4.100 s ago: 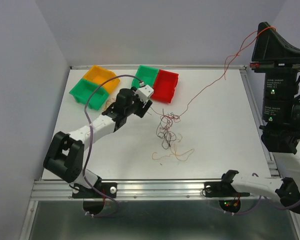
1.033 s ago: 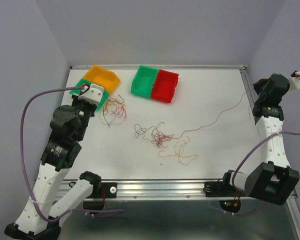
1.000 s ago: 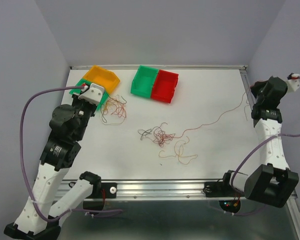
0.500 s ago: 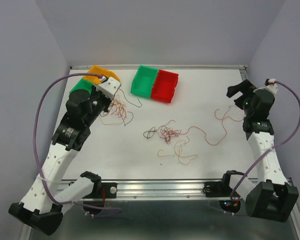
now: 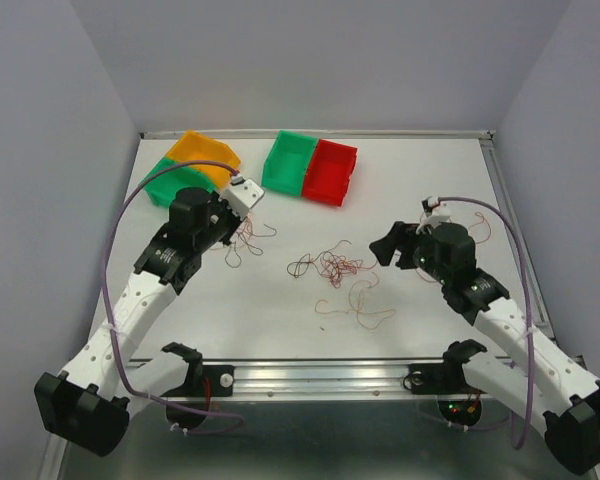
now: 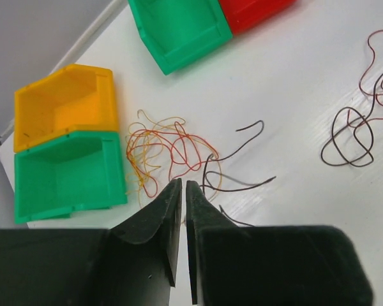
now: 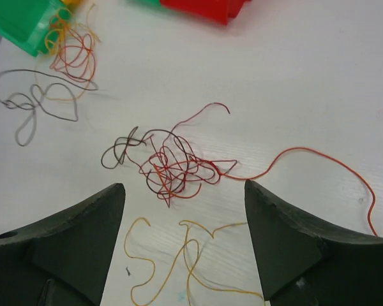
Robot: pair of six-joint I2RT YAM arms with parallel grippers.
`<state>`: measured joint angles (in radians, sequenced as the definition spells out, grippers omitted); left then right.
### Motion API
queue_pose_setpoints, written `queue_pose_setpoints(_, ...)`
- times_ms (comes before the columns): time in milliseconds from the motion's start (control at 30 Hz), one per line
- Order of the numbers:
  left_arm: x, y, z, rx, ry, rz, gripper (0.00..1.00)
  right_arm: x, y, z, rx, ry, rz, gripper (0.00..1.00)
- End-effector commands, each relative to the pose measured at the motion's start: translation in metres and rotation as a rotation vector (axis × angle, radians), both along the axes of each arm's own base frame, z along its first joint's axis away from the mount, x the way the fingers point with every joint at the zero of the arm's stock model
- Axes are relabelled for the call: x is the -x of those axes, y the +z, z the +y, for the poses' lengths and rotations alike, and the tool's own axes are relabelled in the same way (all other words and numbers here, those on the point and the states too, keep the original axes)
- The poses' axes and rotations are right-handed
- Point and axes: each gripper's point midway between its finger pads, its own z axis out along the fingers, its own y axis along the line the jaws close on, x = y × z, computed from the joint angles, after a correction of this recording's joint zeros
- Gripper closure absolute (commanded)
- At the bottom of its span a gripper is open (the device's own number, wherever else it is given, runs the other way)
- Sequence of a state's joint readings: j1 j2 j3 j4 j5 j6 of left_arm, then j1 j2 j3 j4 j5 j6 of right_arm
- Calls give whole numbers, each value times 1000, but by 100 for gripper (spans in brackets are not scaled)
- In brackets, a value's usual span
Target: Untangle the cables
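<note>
1. Sorting is mid-way by my read. A central tangle (image 5: 332,266) of red and dark cables sits on the surface (image 5: 430,180), nearer the arms than the red bin (image 5: 332,172).
2. To the left of the red bin, a separate red-and-orange bunch (image 6: 169,148) lies loose, with a dark strand (image 6: 239,143) trailing off it.
3. The left arm (image 5: 150,285) hangs over that bunch's near edge. The left jaws are parted by only a slit, with nothing visible between them.
4. The right arm (image 5: 490,305) sits right of the red bin and nearer the bases. The right jaws are wide, empty and facing the tangle.
5. An orange wire (image 5: 358,312) lies free just beyond the tangle from the red bin. A red strand (image 7: 319,162) runs off the tangle to the right.
6. The next move, I'd say, is to pinch one strand at the tangle's edge. The dark loop (image 7: 120,152) sticks out invitingly. The wire is far thinner than a finger, so the jaws must close exactly on it and pull gently so the knot doesn't tighten.
7. There are four containers. A green bin (image 5: 290,160) touches the red bin's left side. Further left, an orange bin (image 5: 205,150) touches a second green bin (image 5: 165,180).
8. All four look empty. The bunch lies just beside the second green bin, not in it, and I cannot tell whether they touch.
</note>
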<state>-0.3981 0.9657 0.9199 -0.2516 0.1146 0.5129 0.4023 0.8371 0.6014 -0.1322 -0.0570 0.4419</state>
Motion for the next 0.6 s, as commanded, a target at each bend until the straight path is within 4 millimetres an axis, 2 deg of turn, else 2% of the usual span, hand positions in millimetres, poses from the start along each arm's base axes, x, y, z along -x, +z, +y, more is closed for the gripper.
queue_pose_setpoints(0, -3, -8, -15, -5, -79, -4, 81, 15, -37, -7, 57, -90, 71, 20)
queue_pose_setpoints(33, -2, -10, -18, -7, -102, 4, 80, 20, -52, -6, 73, -100, 128, 20)
queue_pose_setpoints(100, -2, -16, -22, -13, -128, 16, 73, 24, -69, -9, 131, -146, 178, 18)
queue_pose_setpoints(133, -1, -16, -25, -13, -141, 16, 66, 31, -74, 1, 161, -123, 193, 17)
queue_pose_setpoints(167, 2, -18, -29, -11, -162, 25, 52, 32, -77, 0, 194, -155, 200, 14)
queue_pose_setpoints(200, 4, -19, -32, -11, -176, 26, 48, 35, -85, 5, 227, -147, 220, 13)
queue_pose_setpoints(233, 9, -20, -40, -12, -207, 28, 44, 42, -84, 20, 239, -102, 211, 11)
queue_pose_setpoints(267, 13, -19, -45, -6, -234, 25, 39, 44, -84, 22, 256, -106, 207, 8)
queue_pose_setpoints(300, 18, -21, -50, -9, -253, 31, 37, 47, -89, 26, 277, -96, 218, 7)
queue_pose_setpoints(333, 28, -22, -66, -11, -307, 30, 36, 51, -89, 31, 285, -74, 215, 6)
queue_pose_setpoints(400, 35, -28, -76, -24, -318, 44, 36, 51, -89, 33, 288, -77, 209, 4)
queue_pose_setpoints(467, 40, -33, -88, -31, -333, 62, 37, 51, -89, 33, 282, -72, 200, 4)
queue_pose_setpoints(567, 39, -35, -94, -22, -342, 67, 37, 53, -85, 37, 264, -36, 183, 4)
